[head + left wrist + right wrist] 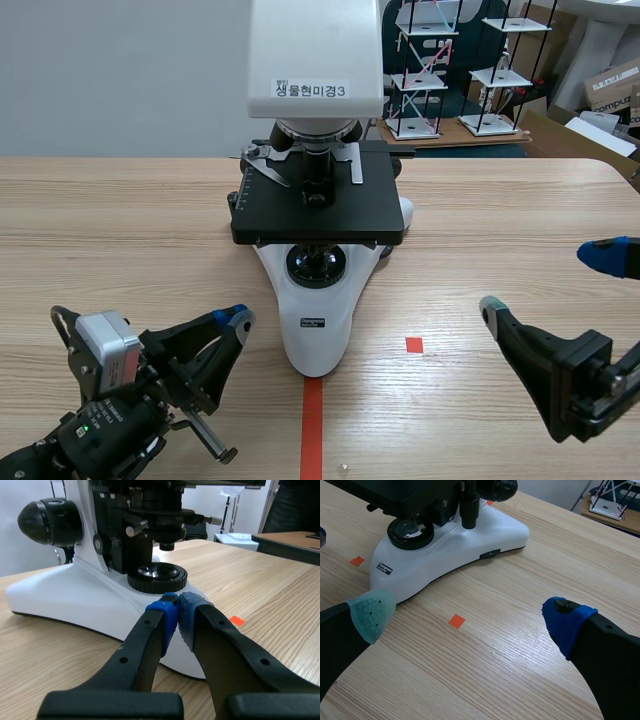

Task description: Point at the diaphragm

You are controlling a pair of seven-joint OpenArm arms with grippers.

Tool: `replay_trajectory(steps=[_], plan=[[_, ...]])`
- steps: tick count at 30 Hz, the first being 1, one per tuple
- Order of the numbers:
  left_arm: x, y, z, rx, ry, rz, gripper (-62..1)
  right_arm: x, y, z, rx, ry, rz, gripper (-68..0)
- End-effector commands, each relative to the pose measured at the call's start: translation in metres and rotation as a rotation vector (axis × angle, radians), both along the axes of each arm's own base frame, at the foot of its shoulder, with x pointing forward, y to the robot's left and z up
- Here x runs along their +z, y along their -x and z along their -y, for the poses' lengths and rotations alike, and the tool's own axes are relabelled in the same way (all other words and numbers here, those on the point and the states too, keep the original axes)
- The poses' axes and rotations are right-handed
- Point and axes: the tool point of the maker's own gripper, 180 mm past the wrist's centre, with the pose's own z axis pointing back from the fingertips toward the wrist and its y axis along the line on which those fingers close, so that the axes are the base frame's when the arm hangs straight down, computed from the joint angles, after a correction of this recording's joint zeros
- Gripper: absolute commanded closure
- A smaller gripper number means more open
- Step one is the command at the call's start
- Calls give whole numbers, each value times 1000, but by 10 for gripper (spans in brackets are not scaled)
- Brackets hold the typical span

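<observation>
At your left, the left gripper (238, 318) lies low over the light wooden table (120, 230), its two fingers closed on nothing, with the blue pads (167, 617) pressed together. From its wrist camera the tips sit just in front of the base's sloping side. I cannot tell whether they touch it.

In the middle stands one white-bodied microscope with a square black stage (316, 320), its narrow nose towards you. One round black-ringed lamp lens (157, 576) is set into the base just past the closed tips. The diaphragm (162, 530) is the black assembly directly above that lens, tucked under the stage, with one small silver lever knob (132, 530) on its side. From the scene camera the stage hides it.

On the table in front of the microscope there is one orange-red tape strip (312, 425) and, to its right, one small orange-red tape square (414, 344).

At your right, the right gripper (548, 282) is well apart from the microscope. Its fingers are spread wide around nothing, one pad grey-green (372, 612) and one blue (565, 622).
</observation>
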Motion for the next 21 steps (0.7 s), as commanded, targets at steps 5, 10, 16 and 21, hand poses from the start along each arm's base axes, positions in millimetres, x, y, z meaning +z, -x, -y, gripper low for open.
replay_trajectory(steps=[5, 10, 16, 21], plan=[[9, -2, 4, 9, 31, 28, -40, 8, -3, 1, 5, 2, 26, -655], [9, -2, 4, 9, 33, 27, -41, 8, -3, 1, 5, 2, 27, -655], [9, -2, 4, 9, 33, 27, -41, 8, -3, 1, 5, 2, 27, -655], [9, -2, 4, 9, 33, 27, -40, 8, -3, 1, 5, 2, 26, -655]])
